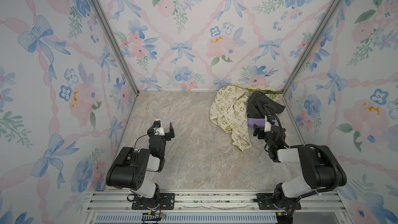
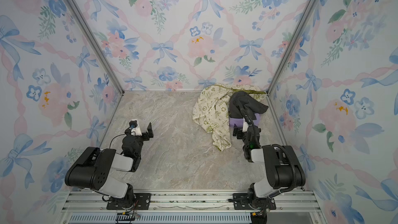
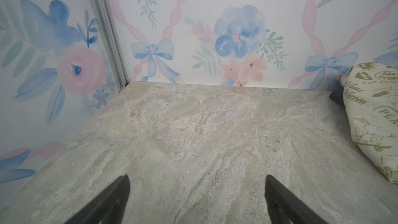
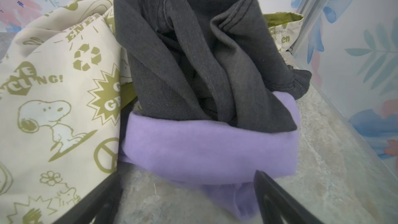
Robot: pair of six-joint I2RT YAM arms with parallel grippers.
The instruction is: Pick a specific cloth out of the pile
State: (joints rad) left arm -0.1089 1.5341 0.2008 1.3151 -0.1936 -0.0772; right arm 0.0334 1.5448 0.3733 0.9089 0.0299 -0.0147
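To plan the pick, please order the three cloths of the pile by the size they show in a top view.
1. Cream printed cloth, largest by far.
2. Dark grey cloth.
3. Lavender cloth, smallest: only a strip shows, because the grey one lies over the rest, so its true size is unsure.

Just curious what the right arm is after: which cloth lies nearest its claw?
The plain lavender cloth, right before the open right gripper; the dark grey cloth lies over it, the printed cream cloth beside.
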